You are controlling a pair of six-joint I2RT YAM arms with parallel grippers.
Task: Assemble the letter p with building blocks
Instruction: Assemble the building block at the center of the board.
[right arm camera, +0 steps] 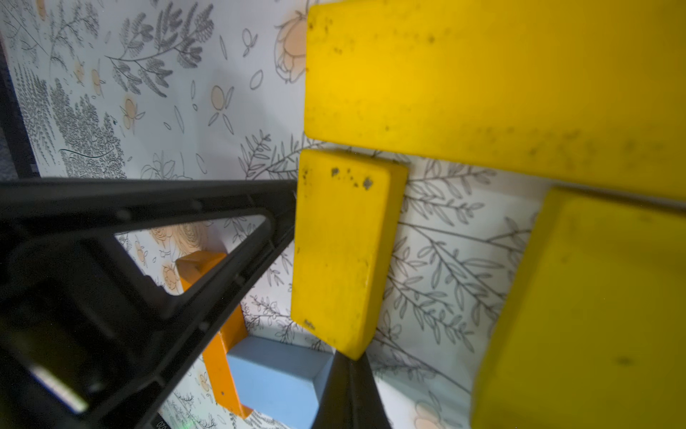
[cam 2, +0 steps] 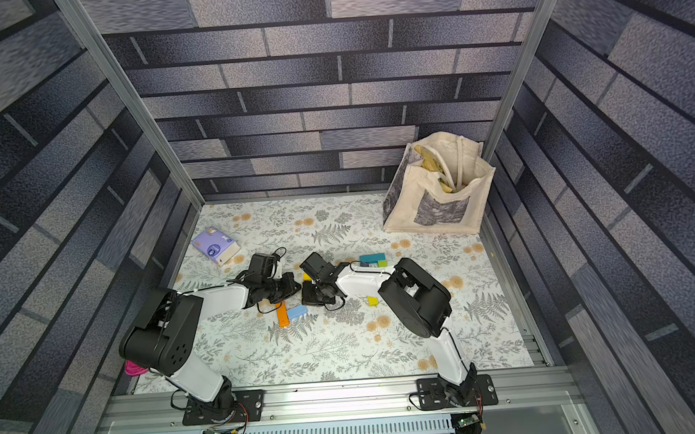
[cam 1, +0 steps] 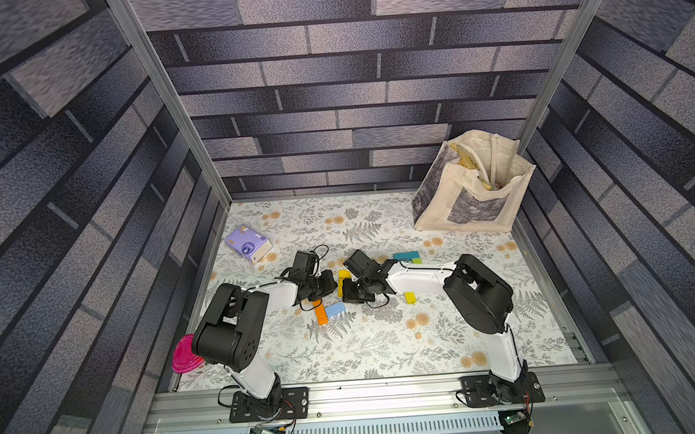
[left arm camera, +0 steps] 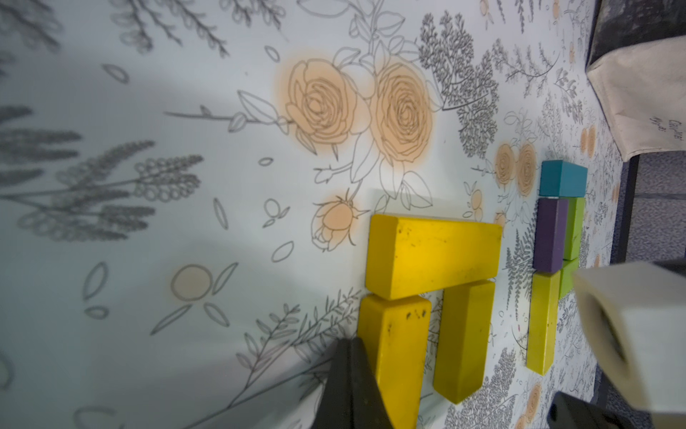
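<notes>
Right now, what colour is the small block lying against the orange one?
The small block is light blue; clearest in the right wrist view.

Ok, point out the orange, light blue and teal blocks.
orange block [cam 1: 321, 315], a top view, visible middle
light blue block [cam 1: 335, 309], a top view, top face
teal block [left arm camera: 562, 180], left wrist view, top face

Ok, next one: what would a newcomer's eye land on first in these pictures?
First, three yellow blocks laid mid-table as an open-ended arch, one long block across two shorter ones. After that, the cream tote bag standing in the far right corner, and the purple packet lying at the far left.
</notes>
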